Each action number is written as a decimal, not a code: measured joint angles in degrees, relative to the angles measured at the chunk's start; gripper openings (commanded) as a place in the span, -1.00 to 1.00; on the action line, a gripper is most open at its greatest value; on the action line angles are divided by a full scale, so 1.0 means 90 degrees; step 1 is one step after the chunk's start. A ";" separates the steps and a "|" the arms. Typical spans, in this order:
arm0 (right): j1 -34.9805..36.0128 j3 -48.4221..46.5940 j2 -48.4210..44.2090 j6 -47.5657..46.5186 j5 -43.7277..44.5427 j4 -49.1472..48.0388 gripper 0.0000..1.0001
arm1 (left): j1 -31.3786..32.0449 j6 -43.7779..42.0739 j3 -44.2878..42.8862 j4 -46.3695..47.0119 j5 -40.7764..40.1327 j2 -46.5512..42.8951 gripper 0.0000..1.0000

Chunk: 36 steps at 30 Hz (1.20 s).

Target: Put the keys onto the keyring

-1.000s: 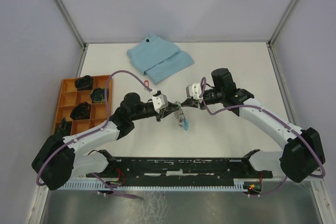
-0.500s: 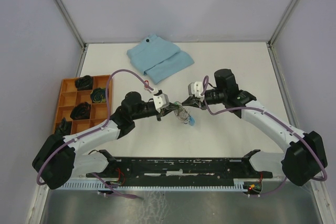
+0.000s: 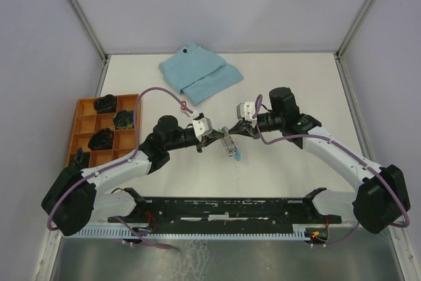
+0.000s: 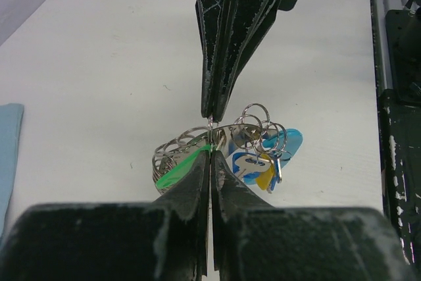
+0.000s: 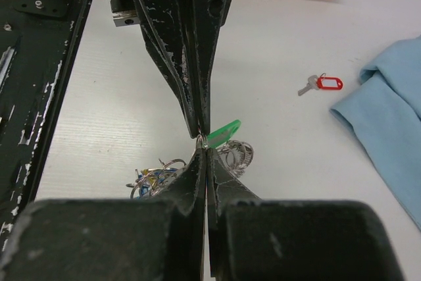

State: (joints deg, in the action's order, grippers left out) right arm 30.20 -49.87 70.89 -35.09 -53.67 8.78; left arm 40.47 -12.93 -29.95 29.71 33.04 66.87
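Note:
My two grippers meet tip to tip above the table's middle. The left gripper (image 3: pixel 218 137) (image 4: pixel 210 153) is shut on a thin wire ring where the green-tagged key (image 4: pixel 176 171) (image 5: pixel 222 132) hangs. My right gripper (image 3: pixel 231 129) (image 5: pixel 204 151) is shut on the keyring (image 4: pixel 258 137) at the same spot. Its chain of rings, blue tags and a yellow tag dangles below (image 3: pixel 231 150). A red-tagged key (image 5: pixel 321 84) lies alone on the table near the cloth.
A folded light-blue cloth (image 3: pixel 199 74) (image 5: pixel 395 110) lies at the back of the table. An orange compartment tray (image 3: pixel 84 125) with dark items stands at the left edge. A black rail (image 3: pixel 230 210) runs along the near edge.
The left gripper has closed onto the ring at the right gripper's tips. The hanging bundle swung right, then back under the grippers. The right arm shifted slightly right.

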 measured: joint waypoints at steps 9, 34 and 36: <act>-0.0029 -0.0750 0.0304 -0.0862 -0.0318 0.1542 -0.64 | 0.0002 -0.0015 -0.0197 -0.0209 0.0160 0.0121 -0.95; 0.0221 -0.0913 0.0403 -0.0250 0.0457 0.1987 -0.53 | 0.0007 -0.0017 -0.0491 -0.0481 0.0512 0.0228 -0.95; 0.0253 -0.0913 0.0403 -0.0170 0.0517 0.1984 -0.52 | 0.0015 -0.0017 -0.0491 -0.0481 0.0517 0.0228 -0.95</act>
State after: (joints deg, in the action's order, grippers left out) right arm 32.47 -58.08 74.52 -36.62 -49.01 26.63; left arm 40.60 -13.08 -34.37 25.39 37.69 68.93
